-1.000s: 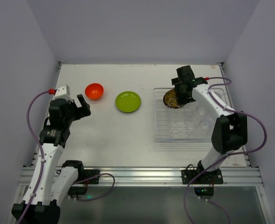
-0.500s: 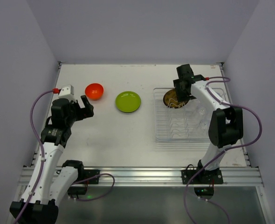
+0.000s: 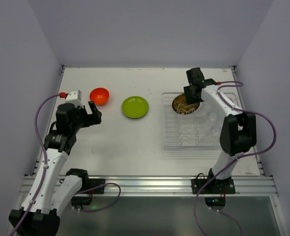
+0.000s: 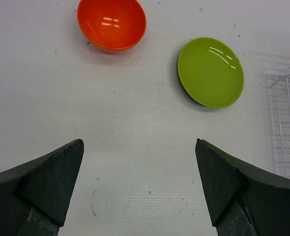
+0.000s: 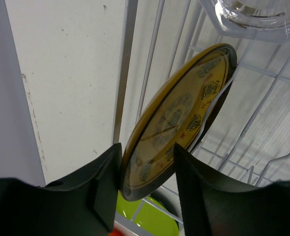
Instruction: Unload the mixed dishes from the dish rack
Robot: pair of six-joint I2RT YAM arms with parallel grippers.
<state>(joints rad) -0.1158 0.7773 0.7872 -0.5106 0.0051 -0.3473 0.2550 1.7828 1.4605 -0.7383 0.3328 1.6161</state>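
**Operator:** Where is the right arm?

**Spotter:** Your right gripper is closing on the lower rim of the patterned plate, one finger beside each face. The plate stands tilted on edge among the wire dividers, in the far left corner of the dish rack.

**Operator:** What could go wrong?

**Spotter:** The wires. One divider runs close along the plate's back face, just beyond your fingers. The rack's wall is close outside the finger on the view's left. If you pull sideways, I'd expect the rim to hook a wire and drag the rack, or to twist out of an edge-only grip. A clear cup sits ahead and to the right of your fingertips, and swinging that way could knock it.

**Operator:** Which way is free?

**Spotter:** Straight up out of the slot looks free, then out over the wall to the bare table.

**Operator:** And the left arm?

**Spotter:** Your left gripper is spread wide and holds nothing. The orange bowl and green plate lie ahead of it, apart from each other, with open table directly beneath the fingers.
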